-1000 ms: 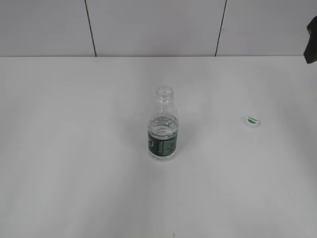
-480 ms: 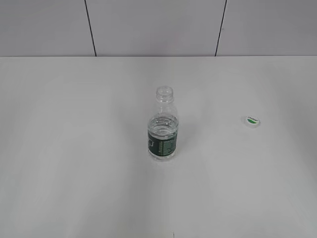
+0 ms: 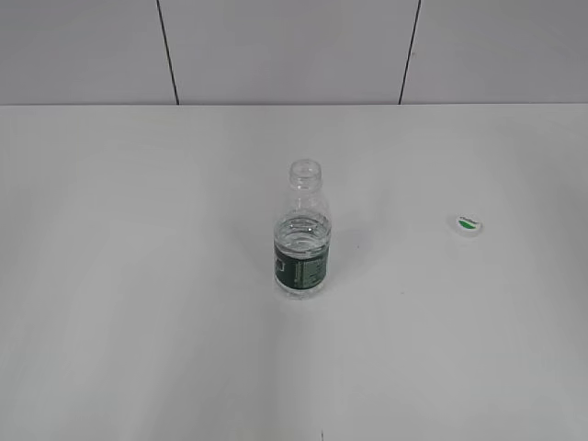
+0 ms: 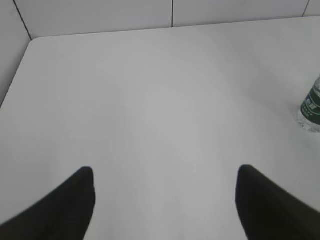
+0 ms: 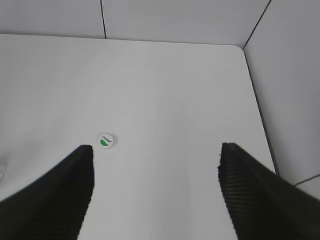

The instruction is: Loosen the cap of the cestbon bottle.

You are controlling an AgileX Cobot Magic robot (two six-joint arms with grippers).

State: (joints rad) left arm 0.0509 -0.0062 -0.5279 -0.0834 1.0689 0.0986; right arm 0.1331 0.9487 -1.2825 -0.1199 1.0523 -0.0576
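Cap (image 3: 469, 224): it is seen lying flat on the table (image 3: 138, 322), green mark upward, already off the bottle; in the right wrist view it lies ahead of the right gripper (image 5: 155, 192), toward its left finger and well clear of it.
Cestbon bottle (image 3: 301, 231): it is stood upright near the table's middle with its neck bare; in the left wrist view only its lower part shows, far off to the right of the left gripper (image 4: 165, 200).
Right gripper: its fingers are held wide apart over bare table, with nothing between them.
Left gripper: it is likewise spread, with nothing held and nothing touched.
Step in hand: the loosening is judged complete, so what remains is taken to be withdrawal. Both arms are best kept raised and well away, so that the open bottle, which holds some water, is not tipped and the loose cap is not brushed off its spot.
Risk: a light, partly filled bottle is judged easily knocked over by a sideways touch.
Writing on cap: a green half-oval mark and a line of small lettering are seen, too small to be read.
Writing on label: white print on a dark green band is visible, but no word can be made out.
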